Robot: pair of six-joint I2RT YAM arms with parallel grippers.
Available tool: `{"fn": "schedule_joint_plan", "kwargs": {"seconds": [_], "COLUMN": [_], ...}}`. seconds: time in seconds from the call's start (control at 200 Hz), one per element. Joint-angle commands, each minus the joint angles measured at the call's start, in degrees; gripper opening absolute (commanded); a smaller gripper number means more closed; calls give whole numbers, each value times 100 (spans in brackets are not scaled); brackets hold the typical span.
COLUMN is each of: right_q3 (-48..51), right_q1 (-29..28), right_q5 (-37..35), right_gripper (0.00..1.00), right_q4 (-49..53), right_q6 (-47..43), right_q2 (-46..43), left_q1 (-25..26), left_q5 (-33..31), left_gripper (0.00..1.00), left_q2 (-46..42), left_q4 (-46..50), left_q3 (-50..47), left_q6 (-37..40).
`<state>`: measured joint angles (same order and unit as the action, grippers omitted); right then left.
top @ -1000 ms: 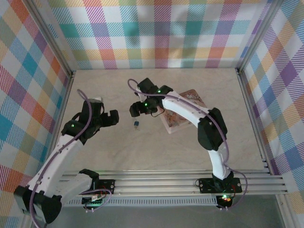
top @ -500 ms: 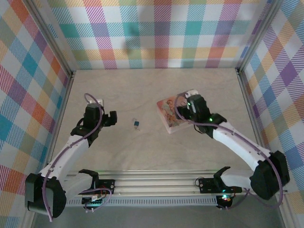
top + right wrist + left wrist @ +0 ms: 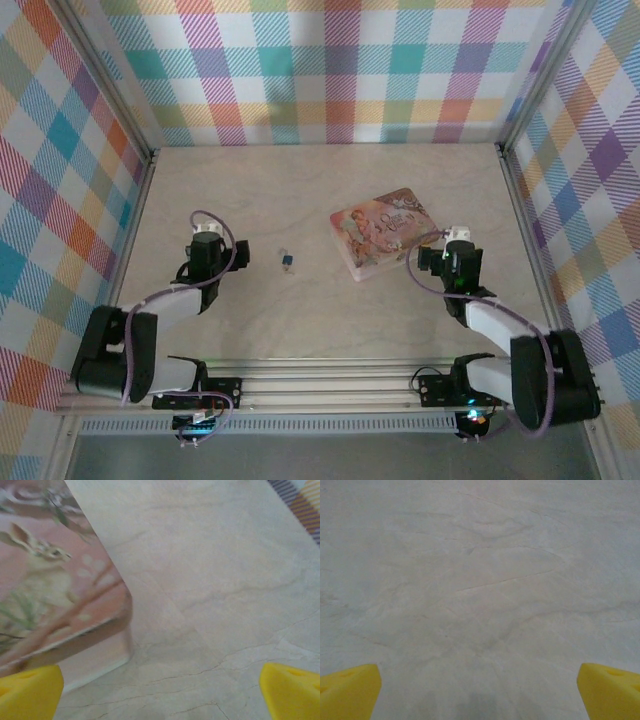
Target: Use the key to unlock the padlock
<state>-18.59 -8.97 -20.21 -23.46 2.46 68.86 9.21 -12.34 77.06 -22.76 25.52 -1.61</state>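
Note:
The tiny blue padlock [image 3: 288, 264] lies on the table between the two arms, with a small silvery bit at its far end. I cannot tell the key apart from that silvery bit. My left gripper [image 3: 205, 243] rests low to the left of the padlock, well apart from it. In the left wrist view the left gripper [image 3: 480, 695] is open, its yellow fingertips [image 3: 347, 692] wide apart over bare table. My right gripper [image 3: 455, 250] sits low to the right of the pink box and is open [image 3: 160, 692] with nothing between its fingertips [image 3: 292, 690].
The pink fairy-picture box [image 3: 385, 230] lies flat right of the padlock; its near corner [image 3: 50, 580] shows in the right wrist view. Plaid walls close in the table [image 3: 330, 320] on three sides. An aluminium rail [image 3: 330, 385] runs along the near edge.
Both arms have come down lower over the table. The right gripper left the spot near the padlock and crossed to the right of the box. The padlock has not moved.

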Motion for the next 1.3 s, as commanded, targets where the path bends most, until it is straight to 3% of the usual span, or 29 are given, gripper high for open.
{"fn": "schedule_joint_plan", "kwargs": {"seconds": [0.0, 0.18, 0.35, 0.515, 0.63, 1.07, 1.295], "right_q3": [-59, 13, 307, -418, -368, -369, -463], "right_q1": [177, 450, 681, 743, 766, 761, 787], "right_q5": [746, 1122, 1106, 1288, 1321, 1336, 1718], "right_gripper": [100, 100, 100, 100, 100, 100, 100], "right_q4": [-1482, -2710, -4120, -2525, -2662, -2643, -2499], "right_q6": [-120, -282, -30, 24, 8, -2, -131], "right_q2": [398, 1126, 1997, 1899, 1906, 1901, 1938], "left_q1": [-72, -218, -482, -482, -495, -499, -495], "left_q5": [139, 96, 569, 628, 687, 703, 706], "left_gripper": [100, 100, 100, 100, 100, 100, 100], "left_q2": [355, 965, 1117, 1119, 1320, 1272, 1268], "left_q4": [-968, -1609, -1672, -1686, -2512, -2340, -2346], "left_q3": [111, 147, 187, 174, -168, -133, -133], "left_q6": [335, 466, 319, 352, 367, 365, 367]}}
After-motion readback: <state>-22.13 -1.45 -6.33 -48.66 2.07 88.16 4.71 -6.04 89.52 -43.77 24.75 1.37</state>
